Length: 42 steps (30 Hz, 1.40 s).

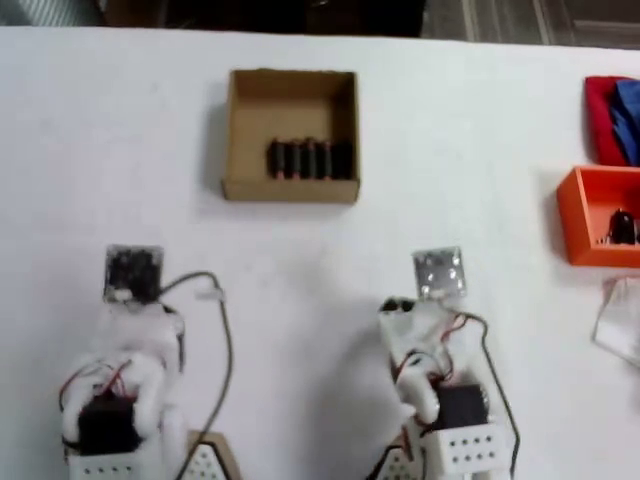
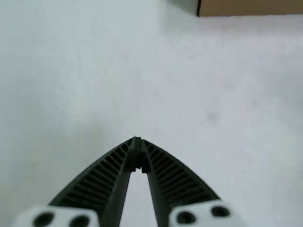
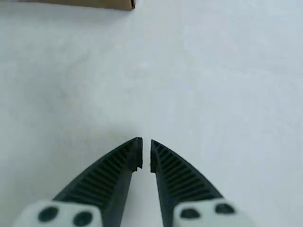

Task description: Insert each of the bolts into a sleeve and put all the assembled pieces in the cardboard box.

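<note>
The cardboard box [image 1: 290, 100] stands at the back of the white table, left of centre. Several black assembled pieces [image 1: 310, 158] lie in a row against its near wall. A corner of the box [image 2: 251, 7] shows far ahead in the left wrist view, and its edge [image 3: 85, 4] in the right wrist view. My left gripper [image 2: 136, 144] is shut with the tips touching, empty, low over bare table. My right gripper [image 3: 146, 146] is shut but for a thin slit, with nothing in it. The left arm [image 1: 120, 370] and the right arm [image 1: 440, 380] are folded back at the near edge.
An orange bin [image 1: 590, 205] at the right edge holds a small black part [image 1: 620, 228]. Behind it lies a red and blue thing [image 1: 612, 118]. A white crumpled item [image 1: 620, 320] lies at the right edge. Cables [image 1: 225, 350] run beside each arm.
</note>
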Motion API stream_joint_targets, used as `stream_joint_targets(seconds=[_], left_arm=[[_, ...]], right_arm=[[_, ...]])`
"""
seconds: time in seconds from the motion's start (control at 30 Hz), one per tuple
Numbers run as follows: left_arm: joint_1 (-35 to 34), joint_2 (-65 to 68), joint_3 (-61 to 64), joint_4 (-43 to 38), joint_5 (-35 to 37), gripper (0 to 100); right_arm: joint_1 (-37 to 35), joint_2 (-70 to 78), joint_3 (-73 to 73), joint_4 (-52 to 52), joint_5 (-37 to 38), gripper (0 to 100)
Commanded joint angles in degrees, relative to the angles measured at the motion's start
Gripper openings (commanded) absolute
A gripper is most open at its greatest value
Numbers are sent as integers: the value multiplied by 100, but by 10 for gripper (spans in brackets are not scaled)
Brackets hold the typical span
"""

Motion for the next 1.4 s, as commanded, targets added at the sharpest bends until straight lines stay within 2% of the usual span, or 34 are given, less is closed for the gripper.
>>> stream_joint_targets(seconds=[0.0, 0.3, 0.53, 0.6, 0.73, 0.8, 0.93, 1.03, 1.37], left_arm=[[-9, -35, 268, -158, 325, 31], [-316, -35, 1490, -563, 334, 28], [-290, -18, 1490, -580, 334, 28], [-97, -9, 1490, -580, 334, 28], [844, -9, 1490, -580, 334, 28], [1002, -9, 1490, -580, 334, 28], [730, -9, 1490, -580, 325, 29], [730, -9, 1490, -580, 325, 28], [730, -9, 1490, -580, 343, 28]], right_arm=[[-4, -523, 62, 453, 0, 21], [-13, -321, 62, 1033, 18, 21], [101, -312, 62, 1490, 35, 21], [488, -312, 62, 1490, 35, 21], [1771, -321, 62, 1490, 79, 21], [2114, -286, 62, 1481, 352, 21], [1780, -286, 62, 1490, 905, 21], [1481, -295, 62, 1499, 818, 21], [1473, -303, 62, 1499, 826, 21]])
